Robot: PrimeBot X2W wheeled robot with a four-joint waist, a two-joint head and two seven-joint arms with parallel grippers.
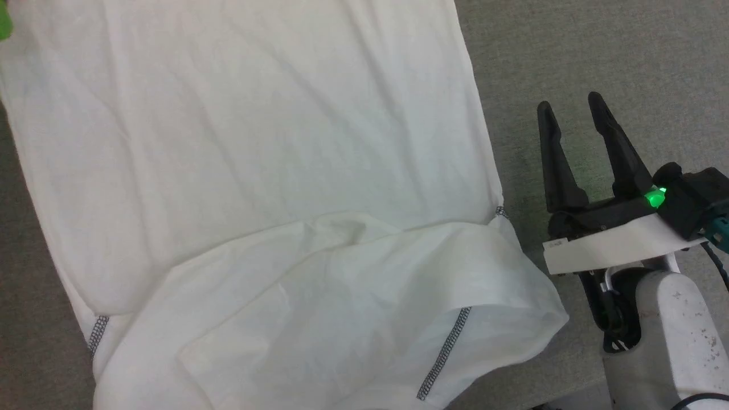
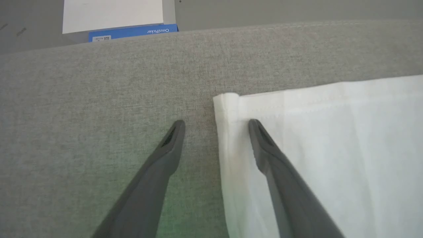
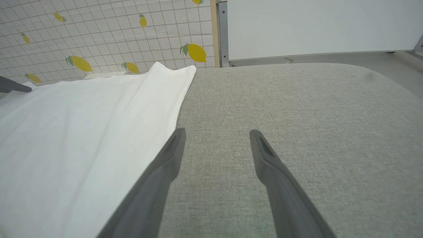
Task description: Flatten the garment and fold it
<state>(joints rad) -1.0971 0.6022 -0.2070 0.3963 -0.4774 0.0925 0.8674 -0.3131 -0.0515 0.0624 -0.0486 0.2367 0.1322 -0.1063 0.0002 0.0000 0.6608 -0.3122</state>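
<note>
Now | garment (image 1: 256, 171): spread on grey cloth surface (image 1: 598, 45), filling left and centre of head view, lower part rumpled over itself | left gripper (image 2: 216, 122): jaws apart, straddling garment's corner edge, frame-right finger over the hem | right gripper (image 1: 569, 101): jaws apart over bare surface, just right of garment
</note>
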